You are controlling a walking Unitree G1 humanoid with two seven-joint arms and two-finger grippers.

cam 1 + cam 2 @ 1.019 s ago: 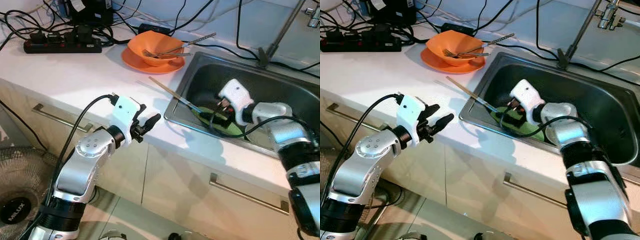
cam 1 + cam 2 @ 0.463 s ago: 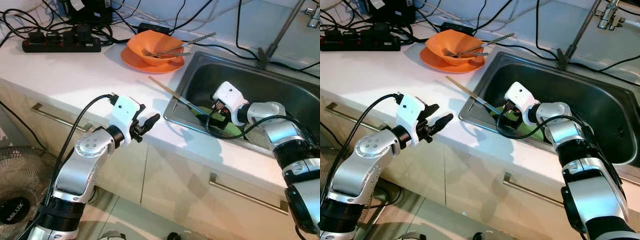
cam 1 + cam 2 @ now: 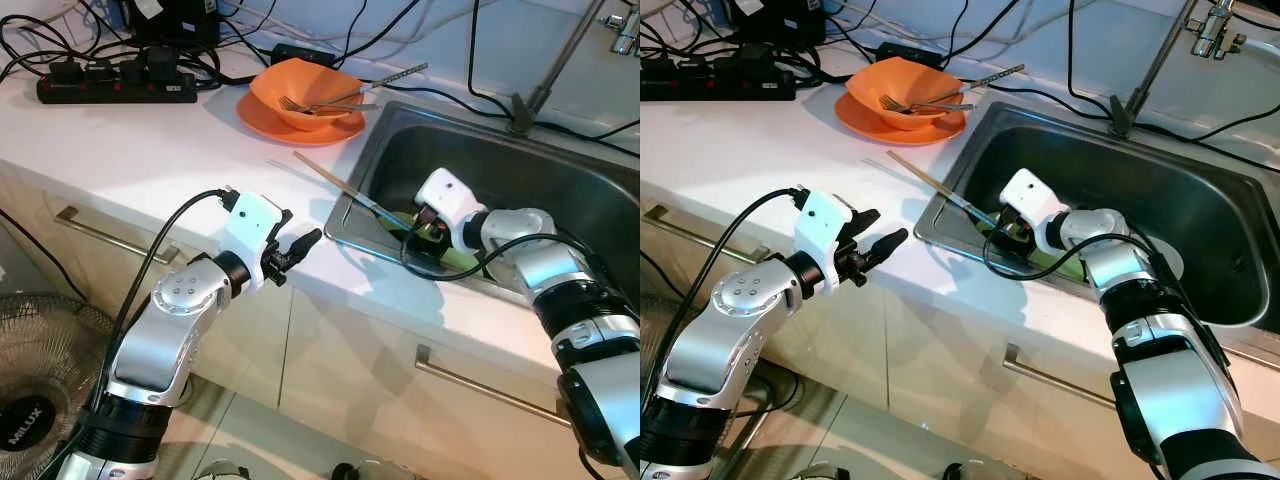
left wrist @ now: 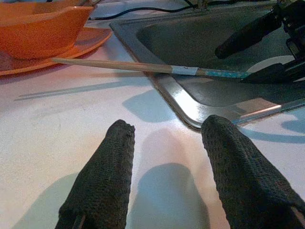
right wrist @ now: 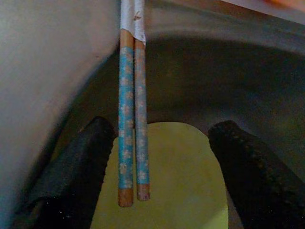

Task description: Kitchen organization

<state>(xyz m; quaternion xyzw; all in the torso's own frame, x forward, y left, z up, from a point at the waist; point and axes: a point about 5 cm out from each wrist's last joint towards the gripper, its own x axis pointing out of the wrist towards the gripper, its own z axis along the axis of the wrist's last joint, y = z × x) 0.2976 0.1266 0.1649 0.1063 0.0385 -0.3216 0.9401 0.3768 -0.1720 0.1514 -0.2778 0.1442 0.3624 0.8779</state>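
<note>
My right hand (image 5: 162, 157) is in the sink (image 3: 560, 170).
Its fingers are spread around the chopsticks (image 5: 131, 119), above a green plate (image 5: 181, 191). My left hand (image 4: 164, 176) hovers spread over the worktop (image 4: 57, 119).

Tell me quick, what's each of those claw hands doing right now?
Left gripper: open, empty, over the counter.
Right gripper: open inside the sink, its fingers either side of the chopsticks, not gripping them.

- we count two chopsticks (image 5: 131, 109)
- one orange bowl (image 3: 305, 93)
- one orange plate (image 3: 262, 115)
- one fork (image 3: 315, 104)
- one green plate (image 5: 167, 186)
- one power strip (image 3: 115, 88)
</note>
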